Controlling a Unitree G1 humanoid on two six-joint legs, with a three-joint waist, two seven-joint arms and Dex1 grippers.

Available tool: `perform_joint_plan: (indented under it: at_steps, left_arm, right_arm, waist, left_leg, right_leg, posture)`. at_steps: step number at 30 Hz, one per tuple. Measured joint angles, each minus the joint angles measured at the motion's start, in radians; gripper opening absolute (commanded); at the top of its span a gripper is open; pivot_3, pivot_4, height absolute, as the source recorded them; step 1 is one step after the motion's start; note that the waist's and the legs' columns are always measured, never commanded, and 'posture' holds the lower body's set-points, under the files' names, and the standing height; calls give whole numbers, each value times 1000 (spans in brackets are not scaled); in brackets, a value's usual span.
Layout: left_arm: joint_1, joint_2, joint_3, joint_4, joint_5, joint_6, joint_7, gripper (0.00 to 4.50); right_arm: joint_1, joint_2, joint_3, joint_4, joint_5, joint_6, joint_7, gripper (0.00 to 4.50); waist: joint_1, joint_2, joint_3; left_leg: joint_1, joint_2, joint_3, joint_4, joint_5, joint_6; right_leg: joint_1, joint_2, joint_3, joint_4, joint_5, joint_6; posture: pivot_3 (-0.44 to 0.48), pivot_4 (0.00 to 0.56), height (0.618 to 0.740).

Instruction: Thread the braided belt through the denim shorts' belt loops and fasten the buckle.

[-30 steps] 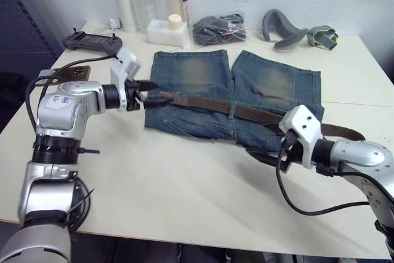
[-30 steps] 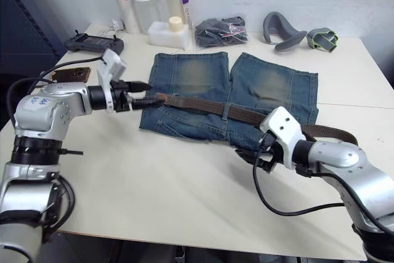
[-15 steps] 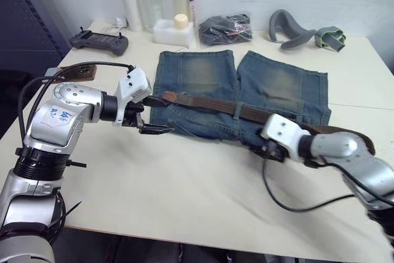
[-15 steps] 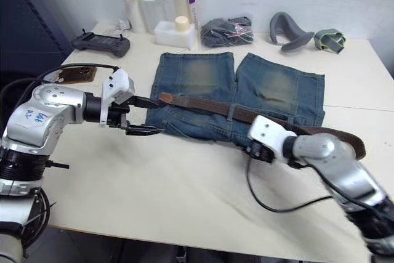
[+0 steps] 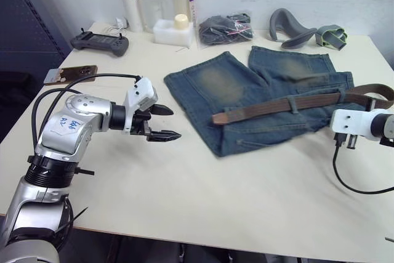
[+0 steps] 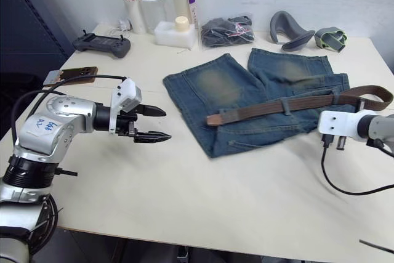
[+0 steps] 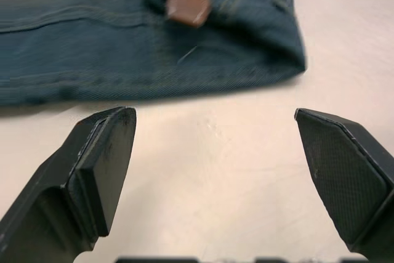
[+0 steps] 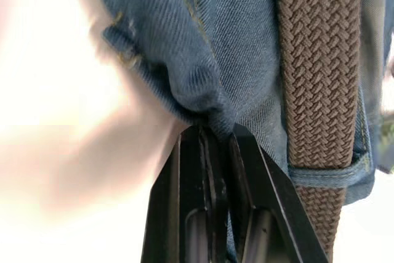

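lying across the waistband of the denim shorts (image 5: 265,93), the braided belt (image 5: 289,102) runs long ways from side to side over the table (image 5: 184,201). its plain brown tip (image 5: 219,117) points toward the robot's left, and the other end curls round at the far right edge of the shorts. the buckle is too hard to pick out from here.

the belt goes under one of the belt loops (image 5: 294,104) near the middle, and in the right wrist view a loop (image 8: 326,174) wraps over the woven strap.

the left gripper (image 5: 166,122) sits above the bare table with its two black fingers wide apart and nothing between them. the belt tip lies off to its right, near but not touching. in the left wrist view the tip (image 7: 189,4) rests on the denim just past the open fingers, with the edge of the shorts between.

the right gripper (image 8: 215,146) is pinched tight on a fold of the denim shorts, right beside the belt, at the right side of the waistband.

so the left arm is the nearer one to the loose tip. i think the next move is for the right one to let go of the shorts and move left toward the belt near that tip, while the left one stays open and empty
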Motion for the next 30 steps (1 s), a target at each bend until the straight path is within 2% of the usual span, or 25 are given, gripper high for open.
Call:
perform_joint_plan:
  at_steps: [2,4,7,12,13,15,17,19,21,24,26,27,30]
  left_arm:
    - [0,-2,0,1,2,-3,6,4500]
    - [0,-4,0,1,2,-5,8,4500]
    - [0,-16,-2,0,2,-8,8,4500]
    - [-2,-26,-9,-2,2,-11,-2,4500]
    - [0,-25,-10,-2,2,-14,-10,4500]
    - [-5,-22,-9,19,6,-24,-19,4500]
    - [-26,-49,-14,46,15,-47,-18,4500]
    - [-49,-78,-20,58,24,-71,-12,4500]
    - [-55,-89,-21,63,30,-90,-6,4500]
    - [-61,-121,-5,98,36,-117,21,4500]
    - [-61,-132,17,100,31,-126,38,4500]
    - [-61,-135,34,102,29,-131,44,4500]
    - [-61,-141,56,101,25,-141,60,4500]
  right_arm:
    - [-39,3,6,101,-47,-31,-52,47]
    - [-41,3,4,124,-57,-47,-74,47]
    - [-15,12,-44,95,-3,-41,-53,1177]
    - [95,-35,-166,-73,125,56,38,3456]
    - [137,-68,-209,-127,159,103,64,3872]
    - [201,-61,-374,-336,342,357,100,4461]
    - [218,52,-519,-658,599,674,34,4461]
    - [235,167,-578,-930,862,963,-94,4461]
    - [262,251,-602,-1054,1094,1177,-218,4461]
    - [358,435,-644,-1125,1453,1395,-499,4461]
    - [438,539,-643,-1124,1656,1422,-700,4461]
    - [467,573,-641,-1124,1756,1421,-806,4461]
    - [490,604,-634,-1121,1912,1396,-983,4461]
  waist:
    - [0,0,0]
    - [-1,0,0]
    - [-4,1,0]
    - [-4,2,0]
    - [-2,5,0]
    - [-3,6,0]
    - [-9,0,-2]
    - [-11,-4,-4]
    - [-6,-5,-4]
    - [9,-5,-4]
    - [17,-5,-4]
    - [18,-3,-5]
    - [13,-2,-5]
  left_leg:
    - [0,-1,0,0,0,0]
    - [0,-1,0,1,0,0]
    - [0,-1,0,1,0,0]
    - [0,-1,0,1,0,0]
    - [0,-1,0,2,0,0]
    - [1,0,-1,2,0,0]
    - [2,3,-1,2,1,-1]
    - [2,6,-3,1,1,-2]
    - [0,5,-6,2,1,-2]
    - [-3,1,-8,1,1,-2]
    - [-5,-2,-11,3,0,-1]
    - [-7,-4,-11,3,1,-1]
    - [-7,-5,-11,3,1,0]
  right_leg:
    - [0,-1,0,1,-3,-6]
    - [0,-1,0,2,-3,-6]
    - [0,-1,0,3,-3,-6]
    - [0,0,0,4,-3,-5]
    - [0,0,0,3,-3,-5]
    - [2,0,-1,3,-3,-5]
    - [3,1,-5,-1,-4,-3]
    - [4,2,-6,-1,-4,-1]
    - [3,2,-6,-1,-4,-1]
    - [2,1,-3,-2,-4,-2]
    - [1,0,0,0,-4,-2]
    - [0,0,1,0,-4,-2]
    - [1,0,2,-1,-4,-2]
  posture:
    - [0,150,631]
    - [0,150,631]
    - [0,150,631]
    - [0,150,631]
    - [0,150,631]
    - [0,150,631]
    - [0,150,631]
    - [0,150,631]
    - [0,150,631]
    - [0,150,631]
    - [0,150,631]
    - [0,150,631]
    - [0,150,631]
